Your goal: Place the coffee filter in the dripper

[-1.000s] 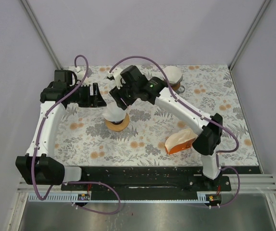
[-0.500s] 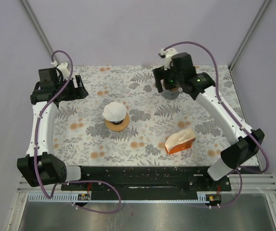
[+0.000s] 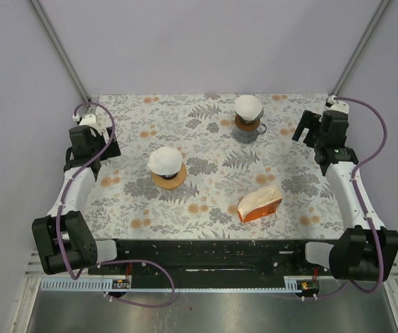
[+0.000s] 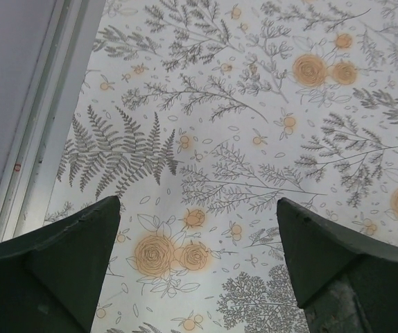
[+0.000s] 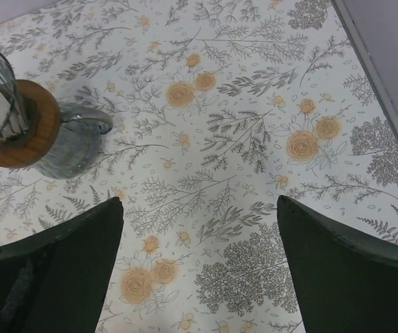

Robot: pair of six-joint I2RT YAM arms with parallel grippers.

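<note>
A white coffee filter [image 3: 165,160] sits in a dripper with a round wooden base [image 3: 168,181] at the table's middle left. A second white filter [image 3: 247,106] sits in a glass pour-over vessel with a wooden collar [image 3: 246,128] at the back; this vessel also shows at the left of the right wrist view [image 5: 29,135]. My left gripper [image 3: 91,149] [image 4: 197,270] is open and empty above the tablecloth by the left edge. My right gripper [image 3: 311,130] [image 5: 199,270] is open and empty near the right edge, to the right of the glass vessel.
An orange and white filter packet [image 3: 259,205] lies on the floral tablecloth at the front right. Metal frame posts stand at the back corners. The table's left rim [image 4: 43,132] shows in the left wrist view, and the right rim [image 5: 376,66] in the right wrist view.
The right arm has left the middle dripper, passed the back vessel and swung out to the right edge. The left arm has drawn back to the left edge. Both filters stay in place.
</note>
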